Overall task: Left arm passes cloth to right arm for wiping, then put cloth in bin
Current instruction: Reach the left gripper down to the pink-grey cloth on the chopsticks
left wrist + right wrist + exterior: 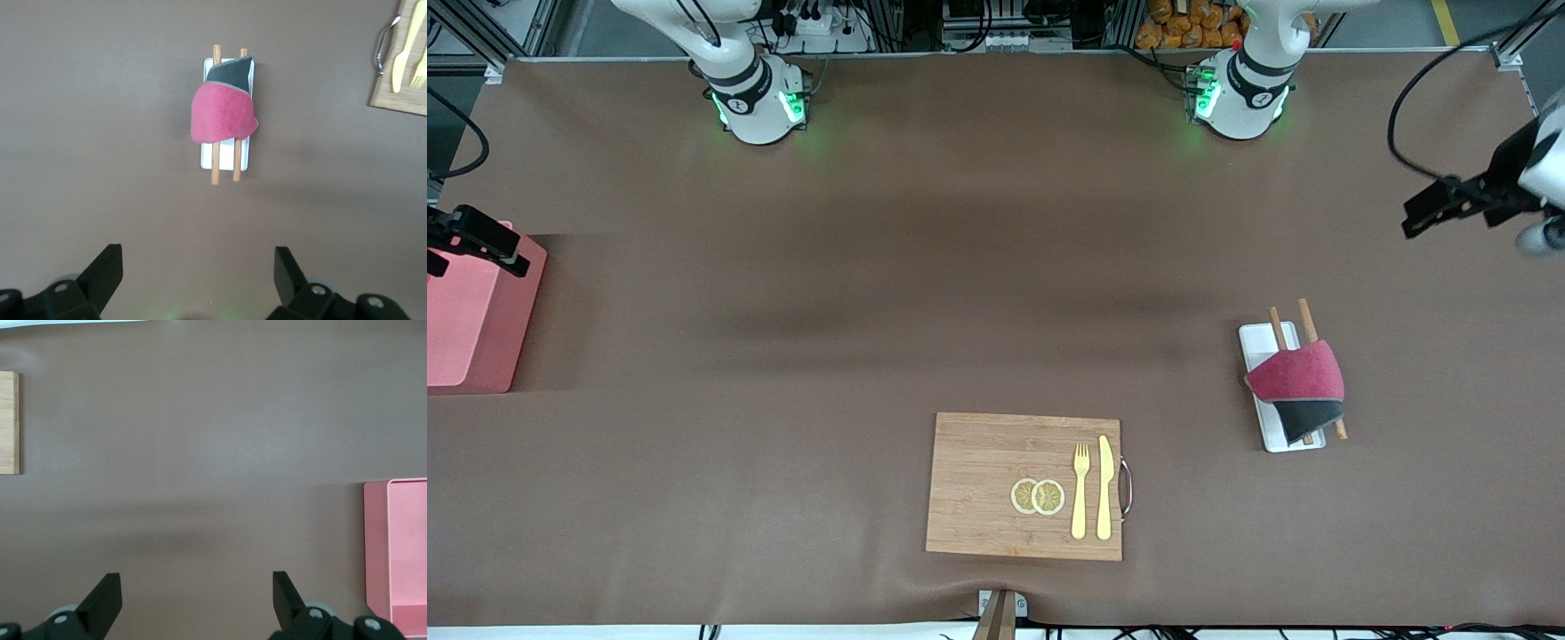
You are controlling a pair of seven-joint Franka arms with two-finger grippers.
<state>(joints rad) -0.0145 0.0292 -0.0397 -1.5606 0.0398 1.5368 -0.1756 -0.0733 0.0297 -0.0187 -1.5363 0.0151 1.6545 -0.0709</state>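
A: What's the surface like?

B: A wide table (960,267) covered in plain brown matting. Along its edge by the arm bases there are metal frame rails, cables and a heap of orange-brown items.

A: And the cloth?

B: The cloth (1296,384) is draped over two wooden sticks (1309,322) that lie across a white tray (1258,340), toward the left arm's end of the table. The pink side faces up, with the dark grey side showing at the end nearer the front camera. Its long axis follows the tray and sticks, running roughly from the arm bases toward the front camera with a slight slant.

A: The bin?

B: The bin (467,311) sits at the right arm's end of the table, well apart from the cloth.

A: Anything between?

B: A wooden board (996,484) nearer the front camera, carrying two lemon slices (1038,496), a yellow fork (1080,489) and a knife (1105,487).

A: The claws?

B: The left gripper (199,270) hangs above the table near the tray, fingers spread wide, holding nothing. The right gripper (197,590) hangs over the bin's edge, likewise spread and empty.
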